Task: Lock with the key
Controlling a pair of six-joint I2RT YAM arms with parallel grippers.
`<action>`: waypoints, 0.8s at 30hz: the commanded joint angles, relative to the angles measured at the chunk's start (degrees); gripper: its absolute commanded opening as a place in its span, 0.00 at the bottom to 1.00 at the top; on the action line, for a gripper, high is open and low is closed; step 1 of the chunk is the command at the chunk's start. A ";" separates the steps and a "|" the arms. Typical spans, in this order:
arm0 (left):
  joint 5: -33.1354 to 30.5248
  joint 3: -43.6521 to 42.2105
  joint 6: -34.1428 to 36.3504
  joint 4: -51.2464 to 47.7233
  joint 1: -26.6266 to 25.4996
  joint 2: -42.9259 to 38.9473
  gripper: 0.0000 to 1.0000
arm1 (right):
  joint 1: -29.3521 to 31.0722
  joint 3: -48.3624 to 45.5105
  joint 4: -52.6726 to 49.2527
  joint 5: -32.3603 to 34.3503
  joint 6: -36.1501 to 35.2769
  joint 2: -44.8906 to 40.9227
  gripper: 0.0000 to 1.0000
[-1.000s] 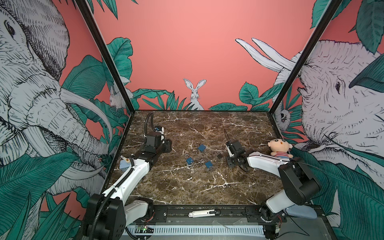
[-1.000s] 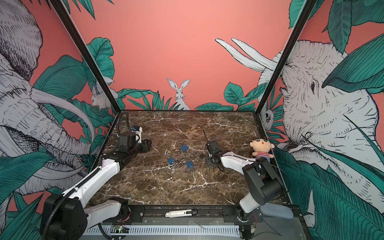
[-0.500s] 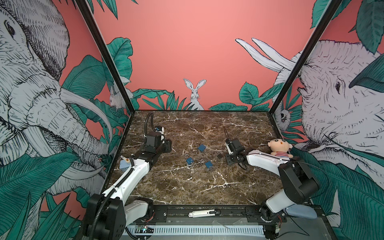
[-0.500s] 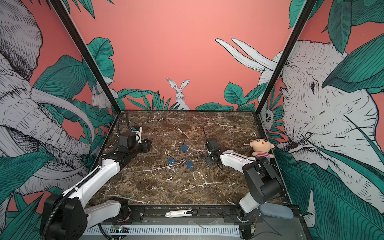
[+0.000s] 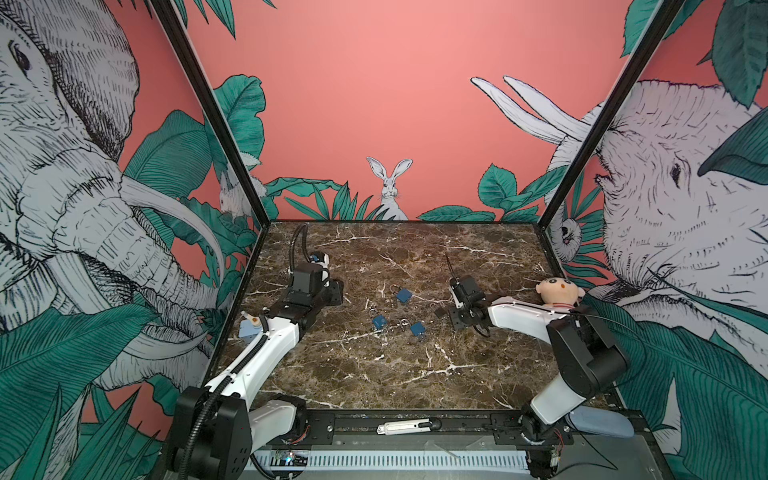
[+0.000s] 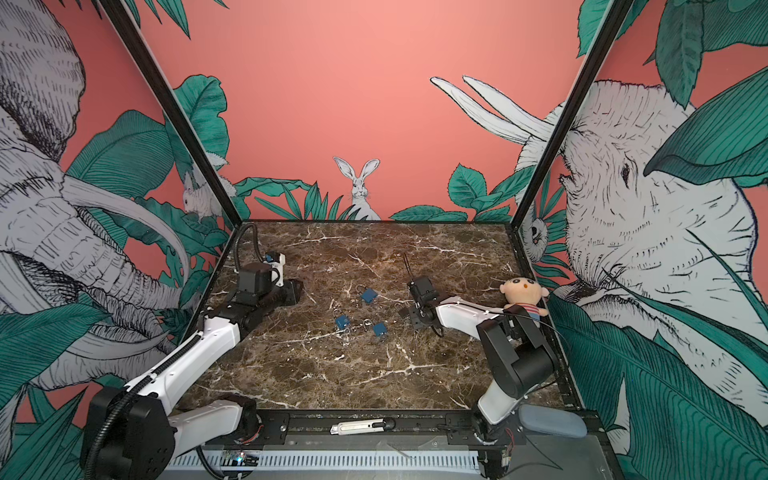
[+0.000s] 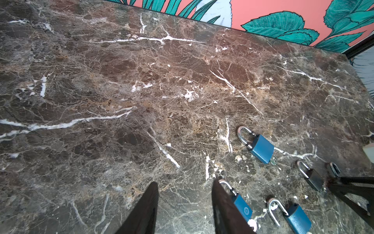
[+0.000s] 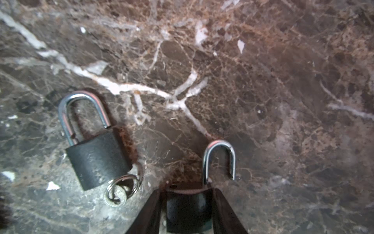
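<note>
The brown marble table point(image 5: 374, 374) floors the booth; the left arm point(image 5: 266, 345) lies low along its left side; the right arm point(image 5: 519, 318) reaches in from the right, past a plush doll point(image 5: 557, 291) at the table's right edge. Between the arms lie three blue padlocks: a far blue padlock point(image 5: 404, 295), a left blue padlock point(image 5: 379, 321) and a near blue padlock point(image 5: 417, 329), apart from each other. The left gripper point(image 7: 184, 182) has its fingers apart over bare marble; one finger overlaps the left blue padlock in the wrist view, without touching it. The right gripper point(image 8: 187, 190) straddles the body of a black padlock point(image 8: 188, 208) whose shackle is open; one finger lies against it, a thin sliver shows at the other, so I cannot tell whether they clamp it. Just beside it lies a loose black padlock point(image 8: 97, 160), shackle open too; the key point(image 8: 115, 196) sits at that lock's base, threaded on a small ring point(image 8: 129, 183), flat on the table.
</note>
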 commanded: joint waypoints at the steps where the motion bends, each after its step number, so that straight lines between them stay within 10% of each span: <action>1: 0.24 1.62 0.12 -0.39 -0.33 -0.02 0.45 | -0.14 0.53 -1.93 1.15 0.90 1.29 0.39; 17: 0.21 1.97 0.24 -0.74 -0.31 0.04 0.44 | -0.22 1.32 -4.93 0.10 1.70 3.22 0.38; 24: 0.23 2.60 0.54 -1.51 -0.36 0.08 0.44 | -0.17 2.55 -6.18 -0.58 1.56 3.62 0.20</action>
